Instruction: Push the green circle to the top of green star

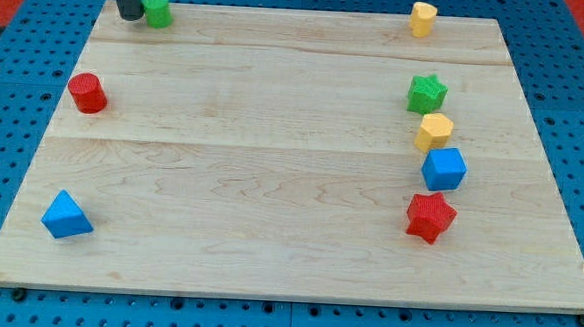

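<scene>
The step in hand looks like the opening contact of the push; my tip (129, 17) stands at the view's top-left corner of the counter (271, 182), just beside the green circle (158, 10) on its left side, and whether it is truly touching the block or a hair apart I cannot tell from this angle. The arm carries no gripper at all, only the dark rod, so there is nothing to be clenched or released; the rod simply bears sideways against things.

The green circle sits at the very top edge of the counter, to the view's right of my tip; the green star (427, 92) lies well apart from it, far across toward the view's right, with a yellow block (423, 18) above it near the top edge and another yellow block (435, 131) just below it, almost touching.

The task is barely begun in my judgement; the next move calls for a long push toward the view's right, keeping the tip squarely behind the circle so it does not slip off round the rod or over the top edge; the goal is the gap between the star and the upper yellow block, so the push should ease off before the circle nudges either neighbour.
</scene>
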